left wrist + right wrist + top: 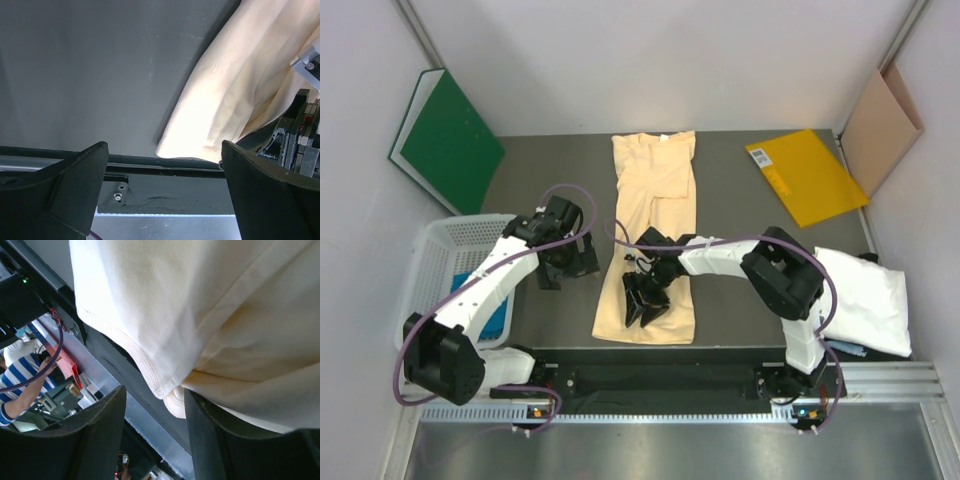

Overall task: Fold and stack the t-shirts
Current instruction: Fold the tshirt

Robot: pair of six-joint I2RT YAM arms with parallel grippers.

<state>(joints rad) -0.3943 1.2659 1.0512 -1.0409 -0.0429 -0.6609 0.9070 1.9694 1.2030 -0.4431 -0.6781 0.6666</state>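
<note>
the pale peach t-shirt (655, 190) lies lengthwise down the middle of the dark tabletop (740, 210) in the top view, its hem toward the bottom of the frame and its sleeves apparently turned in. it is thin, light, limp cloth that will sag, drag and wrinkle rather than keep a shape. i judge the doubled hem corners the best place to pinch, taking both layers together.

the right arm's fingers (90, 440) sit at that hem, lower middle of the top view, and are half parted. a hem corner hangs in the gap and cloth drapes over one finger, but no pinch shows. the left arm's fingers (55, 200) stand wide and bare over the tabletop, just left of the shirt's lower edge.

a white t-shirt (865, 295) lies smooth at the right edge, any print on it too small to read. something teal-blue (492, 322) in the white basket (440, 250) at lower left is mostly behind the left arm, so i cannot tell whether it is a shirt. the right arm covers the peach shirt's lower middle and hides how it is folded there.
</note>
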